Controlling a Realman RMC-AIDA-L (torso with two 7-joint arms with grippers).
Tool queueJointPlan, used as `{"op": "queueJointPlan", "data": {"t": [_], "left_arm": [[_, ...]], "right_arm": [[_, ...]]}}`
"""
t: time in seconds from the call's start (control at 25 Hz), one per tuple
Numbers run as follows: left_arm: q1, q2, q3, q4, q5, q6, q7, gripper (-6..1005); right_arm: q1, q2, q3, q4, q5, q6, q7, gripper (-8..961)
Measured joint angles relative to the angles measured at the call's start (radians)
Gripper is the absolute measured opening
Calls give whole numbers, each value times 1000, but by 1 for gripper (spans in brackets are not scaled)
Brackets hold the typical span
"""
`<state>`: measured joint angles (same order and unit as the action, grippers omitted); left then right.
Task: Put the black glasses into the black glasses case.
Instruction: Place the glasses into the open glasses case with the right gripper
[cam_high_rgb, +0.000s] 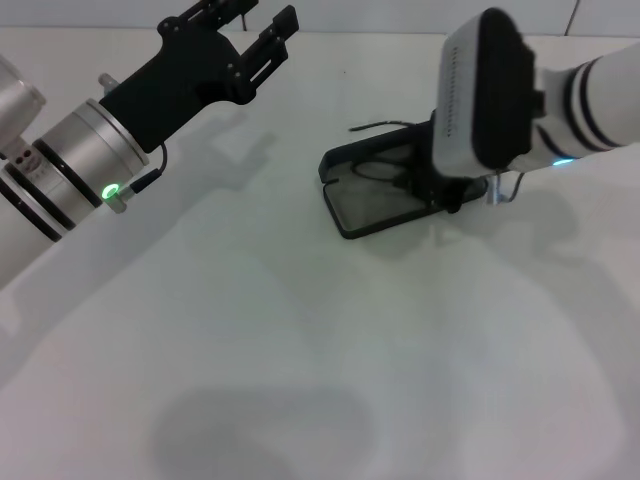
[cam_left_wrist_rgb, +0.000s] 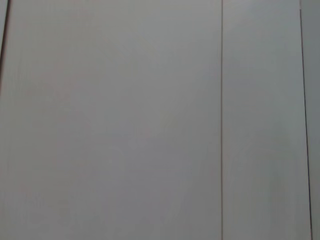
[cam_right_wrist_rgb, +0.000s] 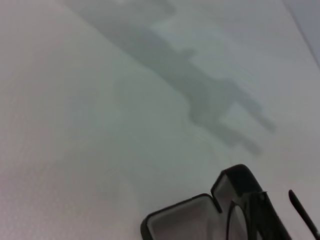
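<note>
R gripper (cam_high_rgb: 470, 195) is down over the open black glasses case (cam_high_rgb: 375, 205) mid-table (cam_high_rgb: 300, 350), black glasses (cam_high_rgb: 375, 168) partly inside, its fingers hidden, can't tell their state. It should ease the frame flat w/ the stray temple arm tucked in. Count: 1 case, 1 pair; L gripper (cam_high_rgb: 258, 30) idles up high, fingers apart.

Open black glasses case (cam_high_rgb: 372, 200) lies upper centre-right on table (cam_high_rgb: 300, 350); black glasses (cam_high_rgb: 375, 165) in it; right arm (cam_high_rgb: 540, 95) overhangs its right end.

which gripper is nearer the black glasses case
Right. The right gripper is down at the open black glasses case; the left gripper is raised well off to its left.
</note>
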<state>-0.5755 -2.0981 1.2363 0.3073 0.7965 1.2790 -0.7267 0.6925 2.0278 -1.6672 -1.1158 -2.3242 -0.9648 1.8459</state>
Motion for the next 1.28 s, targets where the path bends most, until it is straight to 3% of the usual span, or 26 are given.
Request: {"op": "queueJointPlan", "data": {"t": [1.28], "left_arm": [[-15, 3, 2, 1, 6, -1, -5, 547]], "right_arm": [[-92, 0, -166, -67, -139, 153, 1, 118]]}}
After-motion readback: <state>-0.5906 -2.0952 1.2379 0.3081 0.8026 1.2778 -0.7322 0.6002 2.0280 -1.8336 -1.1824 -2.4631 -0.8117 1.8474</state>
